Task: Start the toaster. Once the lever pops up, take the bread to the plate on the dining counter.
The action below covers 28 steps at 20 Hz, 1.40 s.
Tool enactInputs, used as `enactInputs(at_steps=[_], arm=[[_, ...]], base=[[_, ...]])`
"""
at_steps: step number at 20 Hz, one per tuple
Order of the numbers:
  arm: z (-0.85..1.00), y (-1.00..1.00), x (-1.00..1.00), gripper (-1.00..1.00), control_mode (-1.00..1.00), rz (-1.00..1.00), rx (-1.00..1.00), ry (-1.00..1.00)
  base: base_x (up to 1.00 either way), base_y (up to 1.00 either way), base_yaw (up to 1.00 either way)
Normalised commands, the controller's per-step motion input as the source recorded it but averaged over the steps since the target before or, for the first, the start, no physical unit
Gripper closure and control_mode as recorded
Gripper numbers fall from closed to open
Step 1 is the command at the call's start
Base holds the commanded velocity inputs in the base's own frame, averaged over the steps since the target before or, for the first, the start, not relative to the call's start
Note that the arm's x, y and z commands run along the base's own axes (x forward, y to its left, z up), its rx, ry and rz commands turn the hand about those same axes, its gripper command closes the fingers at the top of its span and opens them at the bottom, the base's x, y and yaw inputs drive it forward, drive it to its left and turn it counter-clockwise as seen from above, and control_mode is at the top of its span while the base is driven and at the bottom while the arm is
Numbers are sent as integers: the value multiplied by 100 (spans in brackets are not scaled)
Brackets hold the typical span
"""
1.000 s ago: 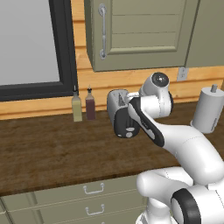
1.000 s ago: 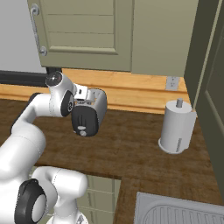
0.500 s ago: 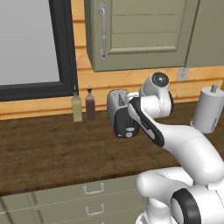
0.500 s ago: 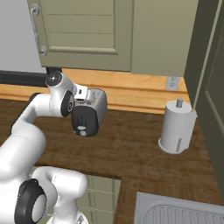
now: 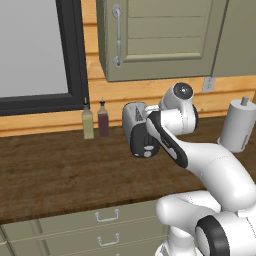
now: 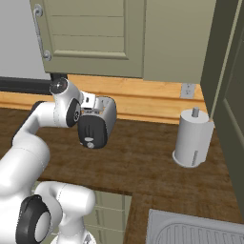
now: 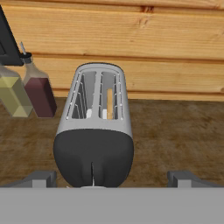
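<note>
The gripper [image 7: 111, 177] stood spread wide, its 2 dark fingertips [image 7: 40, 177] far apart at the bottom of the hand view and holding nothing. Between them and just ahead sat the toaster [image 7: 95, 131], its black end panel facing the hand and its 2 slots running away from it. In the right-hand slot, beyond the panel, a thin tan edge of the bread [image 7: 109, 104] showed, standing upright inside. A narrow vertical groove ran down the middle of the black panel, directly in line with the gap between the fingertips.

Ahead of the gripper and off to its left, against the wooden wall, stood 2 bottles close side by side: a dark red bottle [image 7: 38, 89] nearer the toaster and a yellow-green bottle [image 7: 13, 94] beyond it.

From the right base view the toaster [image 6: 97, 123] rested on the wood counter [image 6: 143, 162], close against the arm's wrist. Well apart to the right stood a white paper-towel roll [image 6: 191, 138].
</note>
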Motion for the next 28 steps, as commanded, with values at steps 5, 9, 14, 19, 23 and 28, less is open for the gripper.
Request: enactInputs(at_steps=[5, 9, 14, 19, 23, 28], arm=[[0, 0, 0, -100, -100, 0, 0, 0], [0, 0, 0, -100, -100, 0, 0, 0], [0, 0, 0, -100, -100, 0, 0, 0], [0, 0, 0, -100, -100, 0, 0, 0], [0, 0, 0, -100, -100, 0, 0, 0], [0, 0, 0, -100, -100, 0, 0, 0]], base=[[0, 0, 0], [0, 0, 0], [0, 0, 0], [0, 0, 0], [0, 0, 0], [0, 0, 0]])
